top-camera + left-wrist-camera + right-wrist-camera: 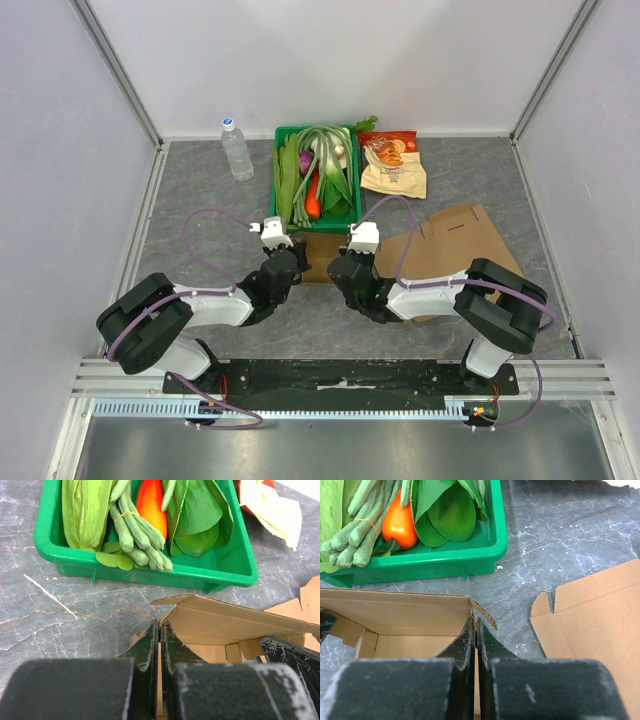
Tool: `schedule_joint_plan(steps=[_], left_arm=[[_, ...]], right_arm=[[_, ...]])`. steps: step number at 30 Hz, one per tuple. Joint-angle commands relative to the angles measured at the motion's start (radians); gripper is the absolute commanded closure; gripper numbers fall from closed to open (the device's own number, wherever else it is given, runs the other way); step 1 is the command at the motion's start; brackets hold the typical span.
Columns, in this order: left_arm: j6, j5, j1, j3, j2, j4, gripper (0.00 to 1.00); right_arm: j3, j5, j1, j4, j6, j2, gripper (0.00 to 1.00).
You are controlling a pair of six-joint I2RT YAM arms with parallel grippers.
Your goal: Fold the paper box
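both jaws are pressed tight. your left gripper [160, 642] pinches the left end wall of the paper box [225, 625], and your right gripper [475, 637] pinches the right end wall. the box sits in the middle, just near of the green tray [150, 572]. it looks light and bendy, so hold the walls close to the folds. its long side runs left to right, open side up.

Left arm [210, 305]: elbow folded outward, forearm angled inward and forward; left gripper [160, 630]: fingers pinched on paper box [225, 622] wall; right arm [440, 295]: mirrored; right gripper [476, 625]: likewise pinched on wall.
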Motion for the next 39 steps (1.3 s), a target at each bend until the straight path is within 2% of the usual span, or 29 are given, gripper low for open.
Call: schedule_joint_plan(steps=[1, 2, 7, 14, 19, 27, 35, 39], left_arm=[[0.020, -0.149, -0.023, -0.086, 0.022, 0.303, 0.98], [0.024, -0.181, -0.029, -0.096, 0.033, 0.325, 0.98], [0.025, -0.218, -0.064, -0.151, 0.074, 0.448, 0.98], [0.061, -0.295, -0.130, -0.200, 0.133, 0.613, 0.98], [0.063, -0.332, -0.164, -0.209, 0.163, 0.637, 0.98], [0.038, -0.341, -0.187, -0.246, 0.191, 0.674, 0.98], [-0.015, -0.364, -0.225, -0.256, 0.225, 0.661, 0.98], [-0.057, -0.412, -0.262, -0.239, 0.222, 0.591, 0.98]], right_arm=[[-0.077, 0.173, 0.028, 0.208, -0.055, -0.001, 1.00], [-0.119, 0.185, 0.036, 0.291, -0.070, -0.005, 1.00], [-0.189, 0.212, 0.076, 0.437, -0.130, -0.017, 1.00], [-0.234, 0.251, 0.110, 0.540, -0.167, 0.022, 1.00], [-0.262, 0.259, 0.128, 0.659, -0.207, 0.058, 1.00], [-0.283, 0.249, 0.137, 0.670, -0.207, 0.073, 1.00], [-0.308, 0.225, 0.143, 0.588, -0.144, 0.059, 1.00], [-0.306, 0.226, 0.157, 0.503, -0.084, 0.055, 1.00]])
